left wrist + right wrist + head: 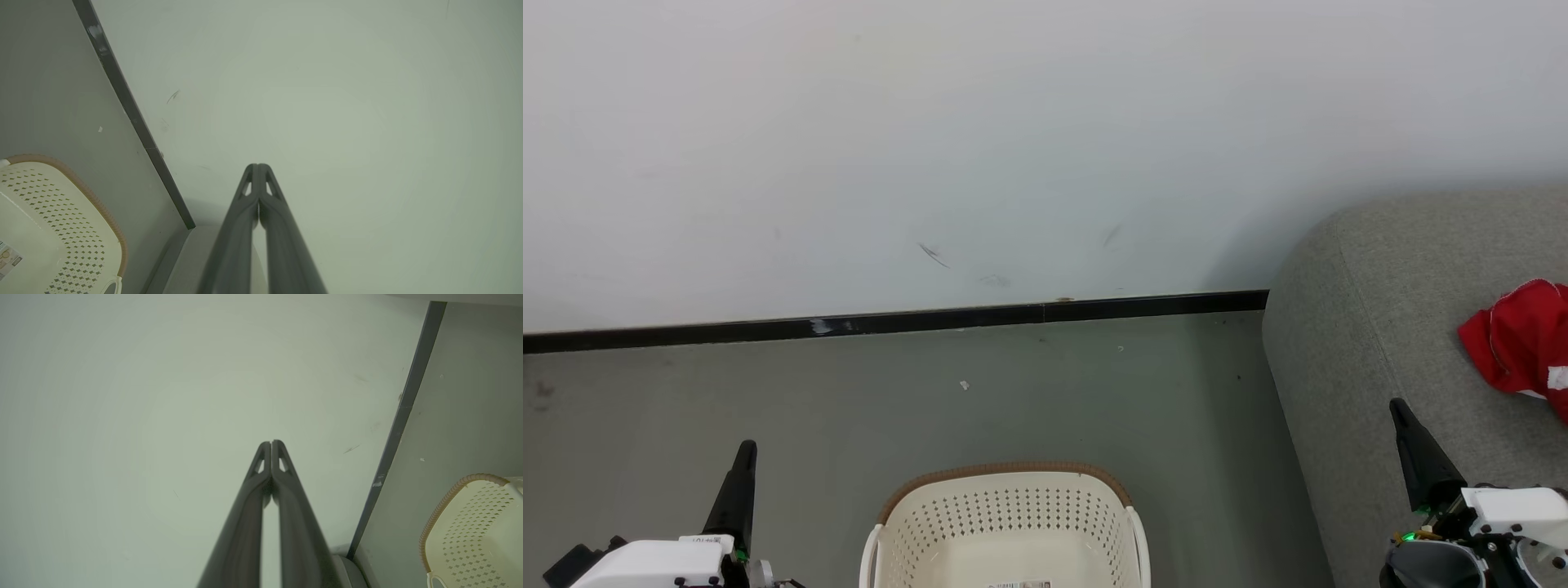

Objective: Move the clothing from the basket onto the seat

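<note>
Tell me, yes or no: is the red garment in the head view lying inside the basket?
No, the red garment lies on the grey seat, well apart from the basket.

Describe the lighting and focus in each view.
Head view: sharp, evenly lit, faint shadow on the white wall beside the large grey fabric seat. Left wrist view: greenish tint, left gripper blurs toward the bottom edge. Right wrist view: same tint, right gripper blurred likewise.

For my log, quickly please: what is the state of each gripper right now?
Left gripper: closed, holding nothing.
Right gripper: closed, holding nothing.
</note>
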